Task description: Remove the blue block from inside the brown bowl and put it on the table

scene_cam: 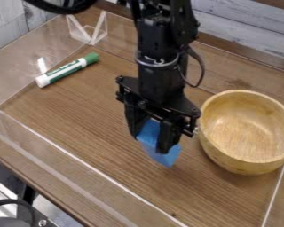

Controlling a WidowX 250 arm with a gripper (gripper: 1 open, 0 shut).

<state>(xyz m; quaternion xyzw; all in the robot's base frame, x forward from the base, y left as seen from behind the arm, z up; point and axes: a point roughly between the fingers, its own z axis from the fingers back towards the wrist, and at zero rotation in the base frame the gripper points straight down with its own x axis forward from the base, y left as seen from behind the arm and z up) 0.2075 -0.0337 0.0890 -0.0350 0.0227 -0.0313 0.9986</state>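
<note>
Now the gripper [160, 142] pinches the block [165, 155] low over the table [74, 115], beside the empty bowl [243, 131], ready to set down.

Block [163, 151] top hidden between the gripper [158, 135] fingers. Unclear whether its base touches the table [74, 115]. Arm cut off at top edge.

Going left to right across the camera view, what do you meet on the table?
Green-capped marker → blue block held between the gripper's jaws → brown bowl, empty.
</note>
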